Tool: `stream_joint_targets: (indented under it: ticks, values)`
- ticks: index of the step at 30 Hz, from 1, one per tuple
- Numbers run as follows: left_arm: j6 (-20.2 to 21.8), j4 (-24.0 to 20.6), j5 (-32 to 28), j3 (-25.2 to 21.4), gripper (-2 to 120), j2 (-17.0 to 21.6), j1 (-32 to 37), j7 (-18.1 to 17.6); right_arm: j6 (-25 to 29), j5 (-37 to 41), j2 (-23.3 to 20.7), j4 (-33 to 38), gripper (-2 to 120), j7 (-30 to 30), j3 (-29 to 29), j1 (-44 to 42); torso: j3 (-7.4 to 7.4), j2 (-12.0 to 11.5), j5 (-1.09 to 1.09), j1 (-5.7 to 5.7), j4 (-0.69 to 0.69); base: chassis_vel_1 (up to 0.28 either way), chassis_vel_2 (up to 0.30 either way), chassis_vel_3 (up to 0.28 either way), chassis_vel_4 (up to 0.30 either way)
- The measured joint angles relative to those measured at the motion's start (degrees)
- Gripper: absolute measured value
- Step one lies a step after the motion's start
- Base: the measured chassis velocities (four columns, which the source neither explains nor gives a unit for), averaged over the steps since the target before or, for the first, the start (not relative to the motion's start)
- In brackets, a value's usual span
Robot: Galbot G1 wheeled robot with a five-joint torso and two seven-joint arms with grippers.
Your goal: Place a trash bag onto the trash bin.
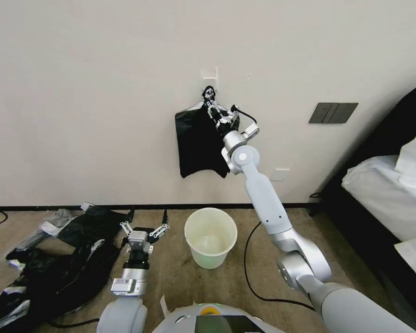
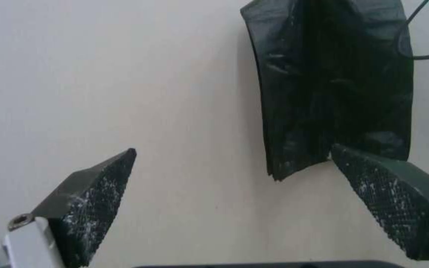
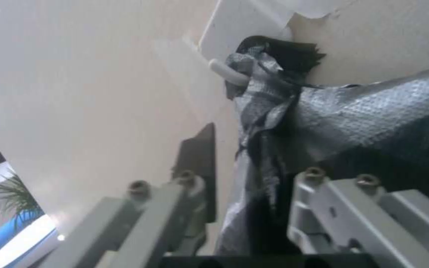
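The trash bin (image 1: 189, 223), small, round and white, stands open on the carpet by the wall. Above it a flat black bundle (image 1: 196, 143) hangs from a white wall hook (image 1: 210, 74) by a grey-white knot (image 3: 259, 74). Trash bags are in view. My right gripper (image 1: 211, 102) is raised to the bundle's neck just under the knot; its jaws stand open on either side of the grey plastic (image 3: 259, 156). My left gripper (image 1: 145, 226) hovers low, left of the bin, open and empty (image 2: 233, 149), facing the wall and the bundle (image 2: 333, 74).
A heap of black and grey plastic sheets (image 1: 64, 263) covers the floor at the left. A black cable (image 1: 252, 277) snakes over the carpet right of the bin. A bed with white bedding (image 1: 393, 185) fills the right side. A dark switch plate (image 1: 333, 112) is on the wall.
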Motion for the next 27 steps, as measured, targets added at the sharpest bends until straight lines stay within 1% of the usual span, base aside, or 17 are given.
stream_joint_targets:
  ticks: [3, 4, 5, 6, 7, 9, 10, 20, 27]
  values:
    - [-0.05, 0.0, 0.0, -0.05, 100, -0.02, 0.01, 0.0, -0.04, 0.05, 0.02, 0.0, 25, -0.16, -0.08, 0.04, 0.0, 0.0, 0.0, 0.0, 0.0, 0.0, 0.0, 0.0, 0.0]
    - [-0.13, 0.0, 0.0, -0.1, 100, -0.02, 0.03, 0.0, -0.06, 0.07, 0.04, 0.0, 19, -0.36, -0.18, 0.04, 0.0, 0.0, 0.0, 0.0, 0.0, 0.0, 0.0, 0.0, 0.0]
    - [-0.19, 0.0, 0.0, -0.13, 100, 0.0, 0.03, 0.0, -0.06, 0.09, 0.05, 0.0, 15, -0.43, -0.2, 0.04, 0.0, 0.0, 0.0, 0.0, 0.0, 0.0, 0.0, 0.0, 0.0]
    - [-0.19, 0.0, 0.0, -0.13, 100, 0.0, 0.03, 0.0, -0.06, 0.09, 0.05, 0.0, 15, -0.43, -0.2, 0.04, 0.0, 0.0, 0.0, 0.0, 0.0, 0.0, 0.0, 0.0, 0.0]
    - [-0.21, 0.01, 0.0, -0.13, 100, 0.0, 0.0, 0.0, -0.06, 0.12, 0.06, 0.01, 9, -0.45, -0.21, 0.02, 0.0, 0.0, 0.0, 0.0, 0.0, 0.0, 0.0, 0.0, 0.0]
    - [-0.22, 0.03, 0.0, -0.1, 100, -0.01, -0.04, 0.0, -0.06, 0.16, 0.01, 0.12, 1, -0.47, -0.21, -0.11, 0.0, 0.0, 0.0, 0.0, 0.0, 0.0, 0.0, 0.0, 0.0]
    - [-0.22, 0.04, 0.0, -0.08, 100, -0.01, -0.04, 0.0, -0.06, 0.17, -0.01, 0.18, 0, -0.47, -0.21, -0.15, 0.0, 0.0, 0.0, 0.0, 0.0, 0.0, 0.0, 0.0, 0.0]
    - [-0.41, 0.05, 0.0, 0.01, 100, -0.06, 0.11, 0.0, -0.06, 0.16, -0.2, 0.89, 0, -0.48, -0.06, -0.64, 0.0, 0.0, 0.0, 0.0, 0.0, 0.0, 0.0, 0.0, 0.0]
    - [-0.65, 0.05, 0.01, 0.0, 100, -0.13, 0.09, 0.01, -0.06, -1.16, -0.82, 4.18, 0, -0.29, 0.43, -3.08, 0.0, 0.0, 0.0, 0.0, -0.01, 0.0, 0.0, 0.0, 0.0]
